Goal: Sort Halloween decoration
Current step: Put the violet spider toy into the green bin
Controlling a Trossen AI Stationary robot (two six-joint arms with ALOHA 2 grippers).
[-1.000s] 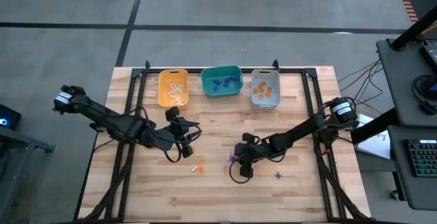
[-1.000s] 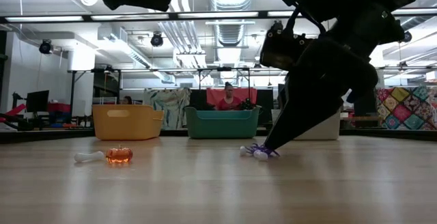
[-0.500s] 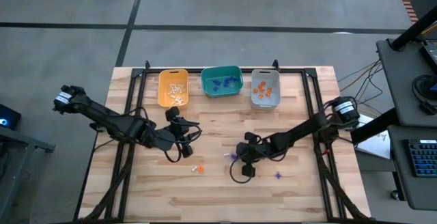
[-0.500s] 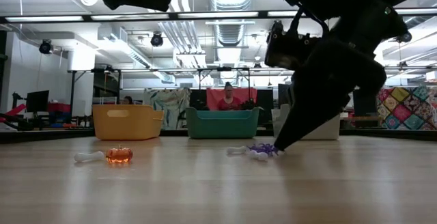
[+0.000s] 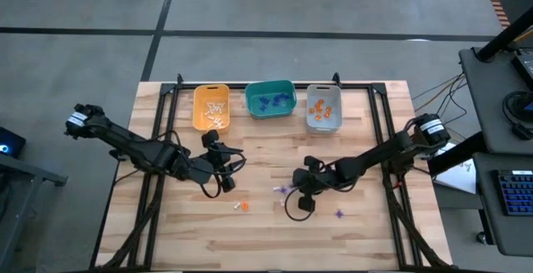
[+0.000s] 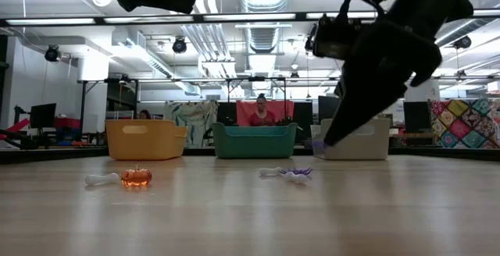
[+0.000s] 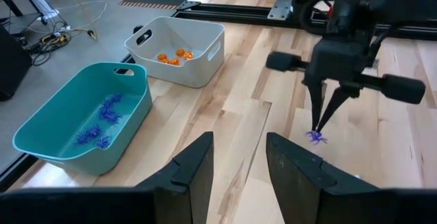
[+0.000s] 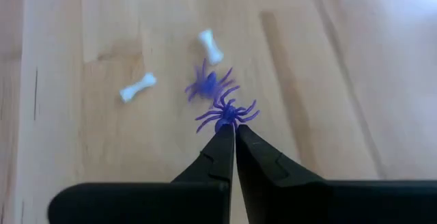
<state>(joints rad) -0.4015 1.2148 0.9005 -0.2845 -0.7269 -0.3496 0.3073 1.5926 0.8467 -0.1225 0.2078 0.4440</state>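
The right gripper (image 8: 229, 130) has its fingers pressed together on a purple spider (image 8: 227, 113), which sticks out just past the fingertips. A second purple spider (image 8: 207, 84) lies on the wooden table (image 8: 82, 33) a little beyond the first, and two white bones (image 8: 210, 46) lie farther out still, one of them (image 8: 137, 87) off to the side.

The high view does not resolve this pinch; there the right gripper (image 5: 298, 196) sits mid-table above a faint purple speck, with another purple trinket (image 5: 339, 215) lying apart from it. The low view shows the fingertips raised off the table, well above a bone and spider (image 6: 295, 174) left on the wood. It also shows an orange pumpkin (image 6: 136, 176) with a white bone (image 6: 101, 179) just beside it, far from the right fingers.

The left gripper (image 5: 223, 170) waits over the table; its wrist view shows its fingers (image 7: 194, 166) spread apart with nothing between them. Ahead of them stand the teal bin (image 7: 48, 125) holding purple spiders and the grey bin (image 7: 198, 63) holding orange pieces. The yellow bin (image 5: 198, 98), with white pieces, appears only from above and in the low view.
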